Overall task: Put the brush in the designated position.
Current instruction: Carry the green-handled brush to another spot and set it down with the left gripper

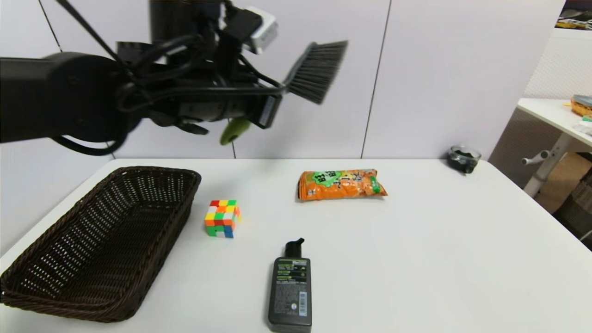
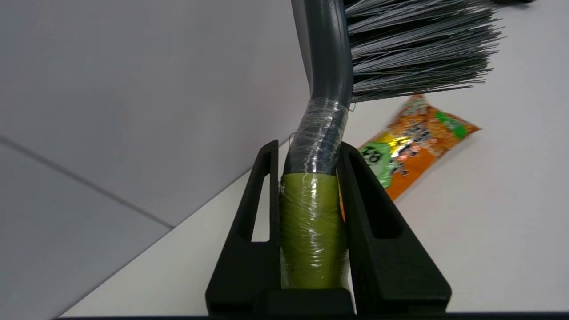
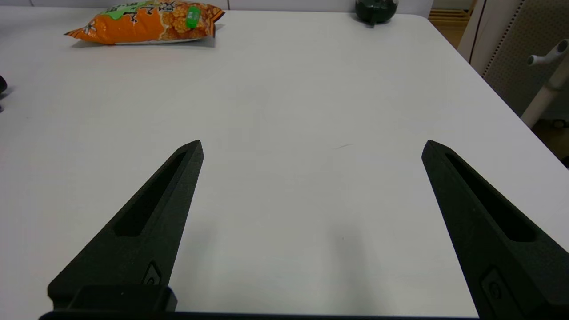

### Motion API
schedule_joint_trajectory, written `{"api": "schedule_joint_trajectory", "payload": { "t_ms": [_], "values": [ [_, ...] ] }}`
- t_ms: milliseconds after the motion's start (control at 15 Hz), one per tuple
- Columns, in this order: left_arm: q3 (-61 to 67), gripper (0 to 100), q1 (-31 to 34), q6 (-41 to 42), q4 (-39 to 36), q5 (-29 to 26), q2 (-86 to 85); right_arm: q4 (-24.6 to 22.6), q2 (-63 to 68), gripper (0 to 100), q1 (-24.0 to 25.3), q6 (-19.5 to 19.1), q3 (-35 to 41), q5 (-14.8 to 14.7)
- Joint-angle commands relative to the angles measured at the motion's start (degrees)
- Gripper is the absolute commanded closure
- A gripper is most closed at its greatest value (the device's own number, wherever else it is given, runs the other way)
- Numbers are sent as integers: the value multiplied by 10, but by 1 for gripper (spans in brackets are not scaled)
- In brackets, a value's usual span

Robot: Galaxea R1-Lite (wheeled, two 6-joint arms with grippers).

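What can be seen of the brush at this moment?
The brush is a hand broom with a wide fan of dark grey bristles, a curved grey neck and a lime-green plastic handle, with clear film around the neck and handle. It is held in the air above the table's far side, bristles pointing up and to the robot's right. The left gripper has its jaws shut on the handle where it meets the neck. Nothing else touches it.
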Motion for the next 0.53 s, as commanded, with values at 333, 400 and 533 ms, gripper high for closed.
{"api": "schedule_joint_trajectory", "payload": {
  "t_ms": [333,400,533],
  "values": [
    [210,100,360,2,10,-136,-203,0,1,0,0,0,1,0],
    [236,100,398,3,10,-157,-214,0,1,0,0,0,1,0],
    [275,100,465,3,10,-186,-228,1,1,0,0,0,1,0]
  ]
}}
